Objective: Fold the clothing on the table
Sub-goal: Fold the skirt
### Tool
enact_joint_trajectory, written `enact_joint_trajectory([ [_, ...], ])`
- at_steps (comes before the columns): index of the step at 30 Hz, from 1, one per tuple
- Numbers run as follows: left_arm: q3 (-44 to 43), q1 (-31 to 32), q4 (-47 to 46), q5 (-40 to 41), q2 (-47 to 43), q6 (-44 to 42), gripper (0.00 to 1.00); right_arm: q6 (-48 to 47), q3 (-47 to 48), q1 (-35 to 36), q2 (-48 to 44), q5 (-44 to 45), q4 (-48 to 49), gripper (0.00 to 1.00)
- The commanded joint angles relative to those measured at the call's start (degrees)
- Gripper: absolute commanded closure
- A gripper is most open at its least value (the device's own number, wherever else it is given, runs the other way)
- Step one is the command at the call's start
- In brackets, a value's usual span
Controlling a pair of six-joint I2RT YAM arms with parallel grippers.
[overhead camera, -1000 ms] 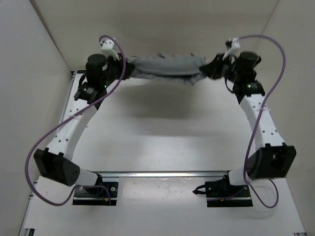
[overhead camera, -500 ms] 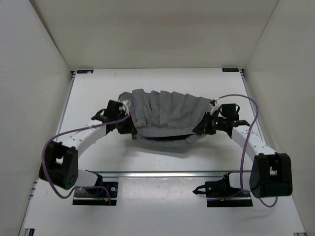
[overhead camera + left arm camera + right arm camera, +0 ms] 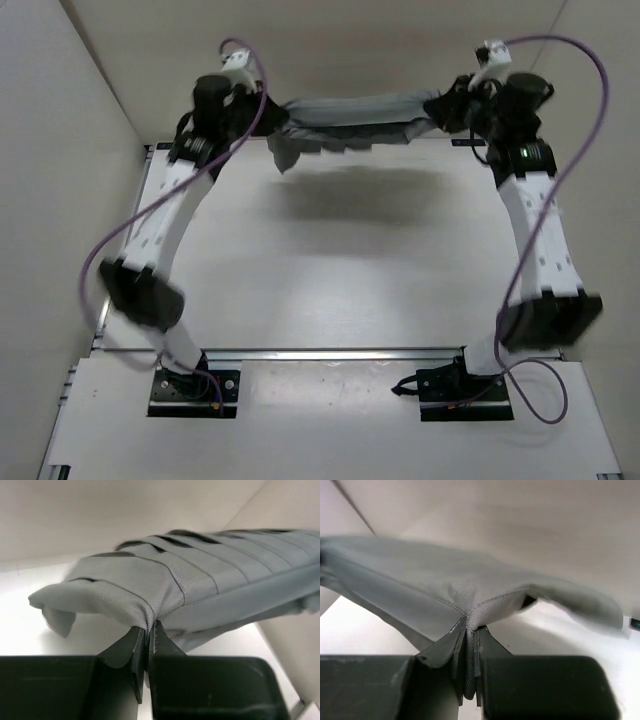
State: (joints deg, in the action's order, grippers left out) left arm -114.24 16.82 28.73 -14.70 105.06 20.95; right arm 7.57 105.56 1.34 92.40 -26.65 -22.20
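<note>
While the left pincer (image 3: 149, 628) and the right pincer (image 3: 470, 626) each nip one end, the clothing (image 3: 350, 108) hangs stretched above the far edge of the bench (image 3: 330, 270).

Both pincers are pressed together on cloth: the left pinches a gathered fold at the garment's left end, and the right pinches a bunched corner at the right end, with fabric running down between its jaws. From each pincer the fabric runs inward toward the other, so the long axis lies left to right between the two raised arms. It is pleated crosswise, and a small flap droops near the left end. Nothing appears to touch the bench; only a shadow lies below. Neither arm is nearer, so laying it down probably needs both ends lowered level together.
</note>
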Motion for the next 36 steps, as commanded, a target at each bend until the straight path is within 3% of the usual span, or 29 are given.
enact_joint_trajectory([
  [1,24.57,0.75,-18.73,13.25,-24.66,-3.10,1.00,-5.47,-17.85,-3.10,-15.39,8.82,8.63,1.00],
  [3,35.68,-1.07,-20.30,14.00,-29.81,-0.84,1.00,-3.27,-28.50,-7.65,-19.52,4.97,8.84,1.00],
  [6,53.47,-3.90,-18.72,11.27,-36.74,0.67,1.00,-2.13,-46.86,-8.38,-23.48,3.28,8.22,1.00],
  [8,66.19,-2.06,-14.25,12.66,-40.26,0.23,1.00,-0.99,-56.92,-7.15,-26.37,2.49,6.91,1.00],
  [11,77.81,2.16,-7.40,13.90,-46.67,2.24,1.00,3.32,-67.83,-2.42,-33.32,2.49,3.84,1.00],
  [14,81.71,5.94,-2.20,14.61,-52.66,4.79,1.00,7.97,-72.94,0.85,-39.66,3.45,1.20,1.00],
  [16,81.28,4.82,-0.87,14.61,-53.12,5.68,1.00,8.68,-73.48,-0.10,-41.50,2.84,0.49,1.00],
  [20,74.53,-1.52,-1.56,8.72,-45.04,5.94,1.00,8.51,-69.19,-3.89,-34.94,-0.94,3.37,1.00],
  [23,66.64,-1.70,-5.18,9.60,-33.98,5.77,1.00,7.64,-60.78,-3.89,-25.73,0.90,7.95,1.00],
  [25,58.02,-2.05,-5.01,5.93,-21.80,4.98,1.00,7.02,-52.27,-4.85,-18.27,0.47,8.57,1.00],
  [28,25.34,-2.67,4.88,3.10,-6.24,0.68,1.00,4.91,-28.62,-6.79,-5.50,-0.68,1.75,1.00],
  [29,18.50,-3.02,7.80,3.10,-1.57,-0.46,1.00,3.43,-16.91,-6.79,-1.47,0.54,-1.94,1.00],
  [30,4.77,-2.50,12.09,4.23,0.65,-1.52,1.00,1.67,-5.65,-6.71,1.52,2.99,-3.71,1.00],
  [31,-6.59,-2.49,14.31,5.28,3.55,-1.96,1.00,0.52,-0.41,-6.44,2.86,4.14,-6.34,0.99],
  [32,-11.14,-1.97,14.51,7.03,4.27,-2.23,1.00,-0.44,7.13,-6.27,4.00,5.98,-7.41,1.00],
  [33,-14.66,-1.88,13.38,8.18,3.24,-1.71,1.00,-0.28,10.16,-6.79,3.23,6.78,-7.08,1.00],
  [34,-12.61,-1.88,10.15,9.24,0.44,-1.53,1.00,0.24,9.85,-7.23,2.27,6.36,-5.59,1.00],
  [36,-2.12,-3.19,3.46,10.65,-6.07,-0.56,1.00,-0.18,1.72,-8.20,-2.90,7.31,-3.65,1.00],
])
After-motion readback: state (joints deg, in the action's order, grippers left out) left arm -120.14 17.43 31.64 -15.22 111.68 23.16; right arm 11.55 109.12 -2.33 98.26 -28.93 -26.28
